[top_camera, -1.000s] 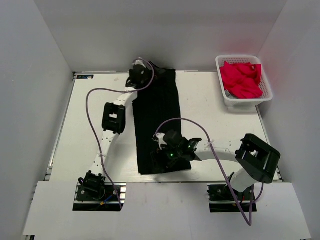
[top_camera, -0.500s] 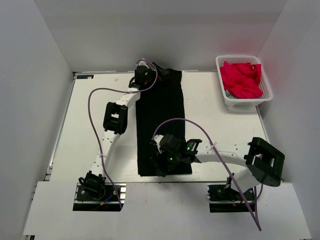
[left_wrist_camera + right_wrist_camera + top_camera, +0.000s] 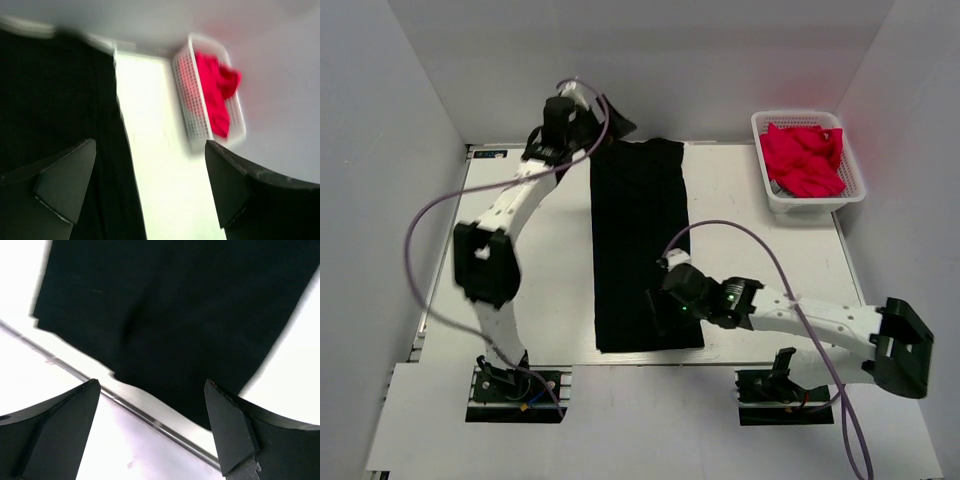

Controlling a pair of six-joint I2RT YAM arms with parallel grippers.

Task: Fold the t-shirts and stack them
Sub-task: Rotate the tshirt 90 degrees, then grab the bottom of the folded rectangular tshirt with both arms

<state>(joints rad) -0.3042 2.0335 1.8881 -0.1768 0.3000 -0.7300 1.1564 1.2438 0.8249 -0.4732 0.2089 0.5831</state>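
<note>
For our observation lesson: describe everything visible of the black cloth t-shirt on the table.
The black cloth t-shirt is plain, soft-looking and without print. It lies flat on the white table, folded into a long narrow strip running from the far edge to the near edge, its near end slightly stepped. The left gripper and right gripper are both open and hold none of it.

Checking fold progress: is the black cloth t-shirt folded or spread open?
Folded lengthwise: the black t-shirt lies flat on the white table as a narrow strip, no sleeves showing.
</note>
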